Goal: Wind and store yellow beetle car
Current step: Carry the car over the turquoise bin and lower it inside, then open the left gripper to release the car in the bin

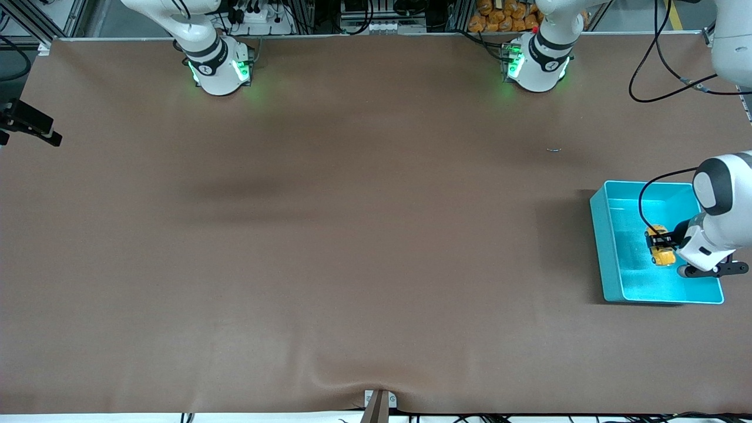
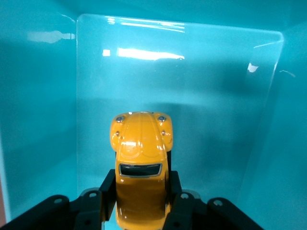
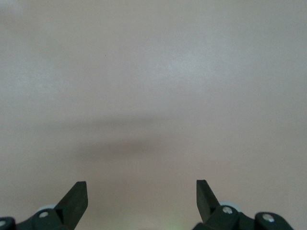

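One teal bin (image 1: 611,247), left pincer (image 2: 141,201) inside clamping yellow beetle car (image 2: 141,158), right pincer (image 3: 141,199) wide apart, holding nothing.

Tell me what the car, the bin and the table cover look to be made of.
Car, held in the left gripper inside the bin: glossy yellow-orange paint with sharp highlights, likely die-cast metal or hard plastic.
Bin: smooth teal plastic, semi-gloss; lights reflect off its floor.
Table cover: matte brown, probably cloth or a soft mat; it ripples near the front edge.
Right gripper waits open over the cover.
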`<action>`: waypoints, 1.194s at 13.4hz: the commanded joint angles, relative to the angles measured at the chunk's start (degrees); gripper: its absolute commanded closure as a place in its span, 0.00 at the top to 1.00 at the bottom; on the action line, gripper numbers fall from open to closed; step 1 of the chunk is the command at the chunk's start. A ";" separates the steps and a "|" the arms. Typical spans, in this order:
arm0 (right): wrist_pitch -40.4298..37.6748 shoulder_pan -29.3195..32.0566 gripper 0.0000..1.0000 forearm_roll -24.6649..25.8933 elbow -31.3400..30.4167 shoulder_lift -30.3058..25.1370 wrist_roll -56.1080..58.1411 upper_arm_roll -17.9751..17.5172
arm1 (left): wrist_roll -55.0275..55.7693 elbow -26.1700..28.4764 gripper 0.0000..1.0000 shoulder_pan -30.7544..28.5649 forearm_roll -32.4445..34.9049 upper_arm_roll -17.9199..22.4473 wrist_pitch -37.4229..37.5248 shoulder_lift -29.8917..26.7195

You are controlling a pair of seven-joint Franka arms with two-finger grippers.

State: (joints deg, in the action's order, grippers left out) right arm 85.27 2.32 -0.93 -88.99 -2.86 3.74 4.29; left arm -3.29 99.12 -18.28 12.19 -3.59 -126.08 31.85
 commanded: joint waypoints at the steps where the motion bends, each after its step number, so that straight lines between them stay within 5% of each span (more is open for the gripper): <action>1: -0.55 0.58 1.00 0.49 0.31 -0.30 -0.23 -0.42 | -1.72 -1.65 0.00 -0.70 -1.11 -0.54 -0.83 2.07; 10: -0.64 0.66 1.00 0.49 0.31 -0.30 -0.23 -0.33 | -1.72 -1.56 0.02 -0.18 -1.02 -0.89 -2.33 4.63; 11: -0.64 0.66 1.00 0.49 0.22 -0.39 -0.23 -0.33 | -1.72 -1.48 0.21 -0.26 -1.11 -0.89 -2.33 4.54; 12: -0.64 0.66 1.00 0.49 0.31 -0.30 -0.23 -0.33 | -1.72 -1.48 0.66 -0.26 -1.02 -0.89 -2.33 4.54; 13: -0.64 0.66 1.00 0.49 0.22 -0.30 -0.23 -0.33 | -1.63 -1.48 1.00 -0.18 -1.02 -0.89 -2.33 4.36; 16: -0.64 0.66 1.00 0.49 0.22 -0.30 -0.23 -0.33 | -1.54 -1.48 1.00 0.18 -1.11 -0.89 -2.33 3.92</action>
State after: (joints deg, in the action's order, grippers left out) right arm 85.27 2.38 -0.93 -88.99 -2.86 3.74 4.35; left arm -3.33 98.26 -18.13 12.18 -4.39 -128.37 35.92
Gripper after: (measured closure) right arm 0.000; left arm 0.167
